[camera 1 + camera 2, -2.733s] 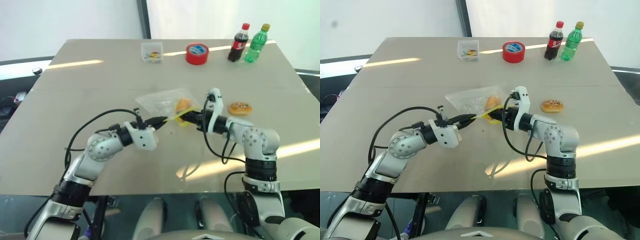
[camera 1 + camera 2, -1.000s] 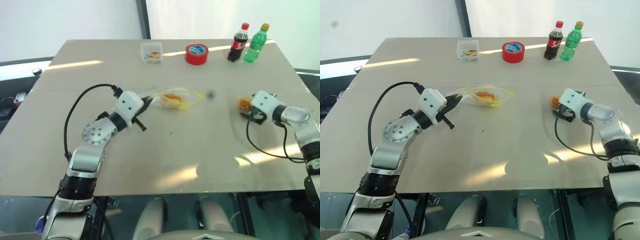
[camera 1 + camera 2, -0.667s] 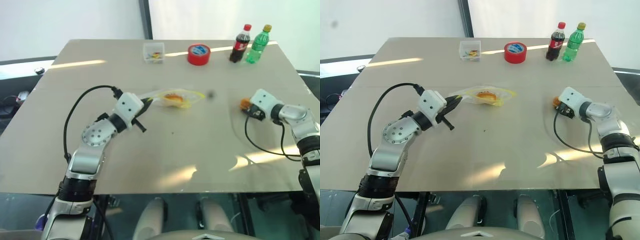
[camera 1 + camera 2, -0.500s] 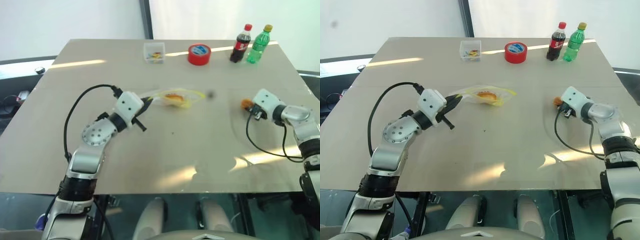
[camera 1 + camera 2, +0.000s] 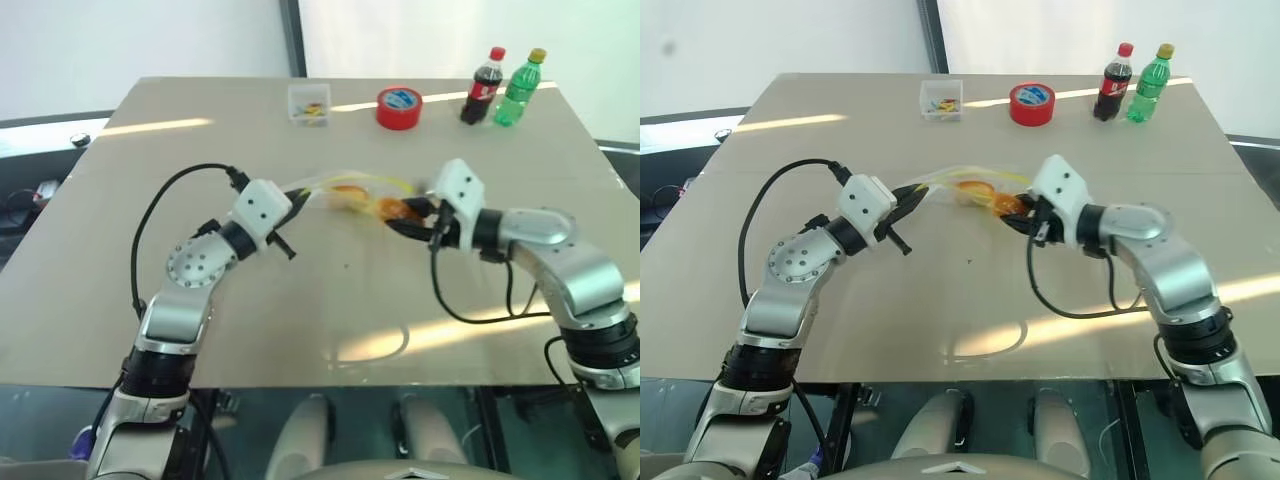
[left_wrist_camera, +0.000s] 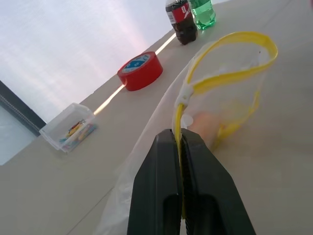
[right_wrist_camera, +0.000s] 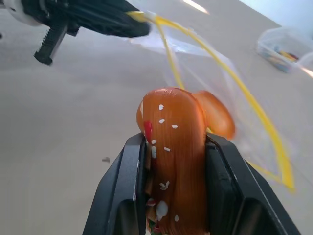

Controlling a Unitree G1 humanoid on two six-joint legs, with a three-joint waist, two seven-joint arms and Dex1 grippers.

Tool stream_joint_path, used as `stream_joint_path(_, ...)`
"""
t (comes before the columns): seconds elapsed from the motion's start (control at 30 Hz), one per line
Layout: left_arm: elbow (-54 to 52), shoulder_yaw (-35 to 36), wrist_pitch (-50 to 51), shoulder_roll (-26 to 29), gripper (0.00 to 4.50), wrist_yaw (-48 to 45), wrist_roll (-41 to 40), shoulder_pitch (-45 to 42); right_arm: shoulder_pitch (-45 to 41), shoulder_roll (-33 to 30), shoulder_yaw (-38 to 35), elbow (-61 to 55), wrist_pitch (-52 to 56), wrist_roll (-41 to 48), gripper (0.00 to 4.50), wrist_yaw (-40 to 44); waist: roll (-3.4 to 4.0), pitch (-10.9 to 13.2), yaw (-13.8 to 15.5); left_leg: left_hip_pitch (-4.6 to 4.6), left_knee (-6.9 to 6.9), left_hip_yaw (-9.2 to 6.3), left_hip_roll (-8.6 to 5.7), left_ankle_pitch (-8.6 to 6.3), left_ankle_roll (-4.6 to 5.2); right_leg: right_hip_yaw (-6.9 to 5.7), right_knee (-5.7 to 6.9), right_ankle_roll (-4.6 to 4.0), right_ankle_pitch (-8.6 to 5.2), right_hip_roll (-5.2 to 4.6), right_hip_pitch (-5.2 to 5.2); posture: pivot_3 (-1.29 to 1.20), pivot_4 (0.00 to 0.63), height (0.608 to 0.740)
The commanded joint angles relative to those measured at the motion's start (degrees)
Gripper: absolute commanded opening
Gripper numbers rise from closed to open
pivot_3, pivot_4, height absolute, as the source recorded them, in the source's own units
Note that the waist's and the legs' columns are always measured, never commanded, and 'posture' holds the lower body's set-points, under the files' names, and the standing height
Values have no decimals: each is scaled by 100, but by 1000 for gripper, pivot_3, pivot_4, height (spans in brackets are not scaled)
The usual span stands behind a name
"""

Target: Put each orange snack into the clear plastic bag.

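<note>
While clear plastic bag is hanging mid-desk, two orange snacks are showing: one inside bag, one speckled. Left gripper is reaching level, pinching bag's yellow seal strip. Right gripper is angling slightly down, clamping speckled snack just beside bag's mouth.

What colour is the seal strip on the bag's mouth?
Yellow; the seal strip of the clear plastic bag shows best in the left wrist view.

the clear plastic bag hangs above the bench, its yellow-rimmed mouth gaping, one orange snack inside. the speckled burger-like snack sits edge-on just before that mouth.
</note>
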Motion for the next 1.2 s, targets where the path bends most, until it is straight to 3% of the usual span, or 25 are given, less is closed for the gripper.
stream_joint_path(0.03, -354, -89, -288, 68, 0, -64, 116, 48, -385, 63, 104, 167, -47, -261, 1456, -230, 0, 0, 32, 0, 0, 1, -1, 0, 0, 1, 0, 0, 0, 0, -2, 0, 150, 740)
stream_joint_path(0.4, -453, -115, -379, 73, 0, -104, 178, 132, -881, 124, 583, 995, -270, -897, 1456, -321, 0, 0, 20, 0, -3, 3, 0, 0, 0, 2, 2, -1, 0, 2, -7, 0, 150, 740)
stream_joint_path(0.57, -492, -159, -437, 120, 0, -153, 233, 193, -997, 444, 789, 1090, -245, -1085, 1456, -444, 0, 0, 18, -1, -5, 4, 1, 0, 0, 2, 2, -1, 0, 4, -8, 0, 150, 740)
stream_joint_path(1.0, -367, -373, -875, 316, 0, -376, 481, 295, -1417, 1208, 397, 1727, 167, -801, 1456, -703, 2, 1, 32, -1, -5, 2, 1, 0, 0, 1, 2, -1, 0, 4, -8, 0, 150, 740)
stream_joint_path(1.17, -339, -335, -862, 205, 0, -325, 425, 262, -1221, 1559, 645, 2430, -1026, -1203, 1456, -925, 2, 1, -43, 2, -11, 4, 0, 0, -1, 3, 4, -1, 0, 7, -10, 0, 150, 740)
stream_joint_path(1.2, -350, -303, -804, 170, 0, -309, 390, 255, -1172, 1570, 715, 2562, -1264, -1290, 1737, -920, 2, 1, -44, 2, -11, 3, -2, 0, -1, 2, 3, -1, 0, 7, -10, 0, 150, 740)
